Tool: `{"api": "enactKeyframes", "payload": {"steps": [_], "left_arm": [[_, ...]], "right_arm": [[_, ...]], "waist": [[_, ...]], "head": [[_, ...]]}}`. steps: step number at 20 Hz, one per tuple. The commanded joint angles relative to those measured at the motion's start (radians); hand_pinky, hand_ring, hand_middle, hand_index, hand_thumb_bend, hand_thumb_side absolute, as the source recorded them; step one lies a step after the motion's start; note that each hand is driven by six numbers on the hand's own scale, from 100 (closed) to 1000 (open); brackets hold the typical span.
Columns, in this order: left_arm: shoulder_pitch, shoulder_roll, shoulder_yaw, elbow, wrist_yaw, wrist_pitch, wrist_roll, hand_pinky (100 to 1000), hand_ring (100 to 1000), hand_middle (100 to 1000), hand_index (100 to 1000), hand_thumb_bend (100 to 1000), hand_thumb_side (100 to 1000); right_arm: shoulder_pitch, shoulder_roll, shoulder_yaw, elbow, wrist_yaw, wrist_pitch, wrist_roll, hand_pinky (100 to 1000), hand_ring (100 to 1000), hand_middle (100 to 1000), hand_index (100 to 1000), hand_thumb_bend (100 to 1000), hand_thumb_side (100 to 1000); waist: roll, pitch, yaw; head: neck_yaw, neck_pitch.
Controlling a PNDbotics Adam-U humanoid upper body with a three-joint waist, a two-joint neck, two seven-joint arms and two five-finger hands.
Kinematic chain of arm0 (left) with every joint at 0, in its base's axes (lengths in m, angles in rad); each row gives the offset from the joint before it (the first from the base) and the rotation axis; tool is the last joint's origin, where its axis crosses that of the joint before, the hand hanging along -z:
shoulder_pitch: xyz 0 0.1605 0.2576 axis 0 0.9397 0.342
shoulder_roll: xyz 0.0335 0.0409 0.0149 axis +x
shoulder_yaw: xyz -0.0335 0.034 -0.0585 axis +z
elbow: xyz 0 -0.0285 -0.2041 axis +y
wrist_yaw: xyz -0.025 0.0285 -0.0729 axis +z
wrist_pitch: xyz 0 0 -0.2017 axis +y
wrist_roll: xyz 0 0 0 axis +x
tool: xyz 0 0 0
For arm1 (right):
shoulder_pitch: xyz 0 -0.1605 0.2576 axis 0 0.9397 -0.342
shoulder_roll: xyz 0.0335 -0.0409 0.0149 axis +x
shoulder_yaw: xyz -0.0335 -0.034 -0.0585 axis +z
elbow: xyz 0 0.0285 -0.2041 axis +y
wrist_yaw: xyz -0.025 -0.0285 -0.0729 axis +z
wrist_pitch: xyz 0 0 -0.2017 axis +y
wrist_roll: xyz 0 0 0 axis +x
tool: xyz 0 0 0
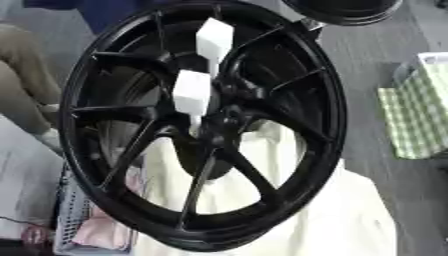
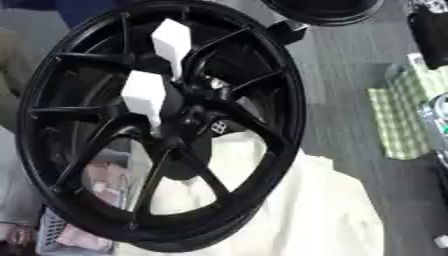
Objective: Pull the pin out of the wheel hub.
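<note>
Hands: neither is seen, so grip state can't be told. Black wheel (image 1: 319, 125) is stood tilted, front & centre. Two white pins, upper pin (image 1: 214, 40) & lower pin (image 1: 192, 92), are seated at its hub. Cream cloth (image 1: 350, 220) is spread beneath; checked cloth (image 1: 424, 115) at right, second rim (image 1: 346, 12) at top, basket (image 1: 74, 220) lower left.

A workshop: black wheel rims (image 1: 324, 125) over grey floor (image 1: 367, 55), cream cloth (image 1: 350, 220)

Only a dark shape at the upper right edge of the right eye view could be your right arm (image 2: 430, 35); its hand is out of frame. Your left arm stays out of frame.
</note>
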Motion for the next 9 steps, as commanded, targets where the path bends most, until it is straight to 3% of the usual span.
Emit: {"api": "enactKeyframes", "payload": {"steps": [1, 5, 9], "left_arm": [[0.024, -0.005, 0.021, -0.147, 0.267, -0.040, 0.264, 537, 550, 626, 798, 100, 687], [0.123, -0.082, 0.005, -0.382, 0.478, -0.095, 0.538, 613, 610, 643, 813, 100, 692], [0.216, -0.196, -0.001, -0.592, 0.514, -0.113, 0.643, 690, 660, 670, 828, 100, 706]], "right_arm": [[-0.017, -0.032, -0.011, -0.018, 0.005, 0.001, 0.005, 655, 544, 589, 730, 100, 523], [-0.033, -0.036, -0.009, -0.018, 0.005, 0.002, 0.006, 656, 546, 591, 731, 100, 523], [-0.050, -0.038, -0.005, -0.018, 0.005, 0.004, 0.008, 659, 550, 593, 733, 100, 523]], "waist": [[0.000, -0.029, -0.002], [-0.006, -0.026, -0.007], [-0.015, -0.024, -0.012]], "head": [[-0.003, -0.013], [-0.002, -0.020], [0.004, -0.023]]}}
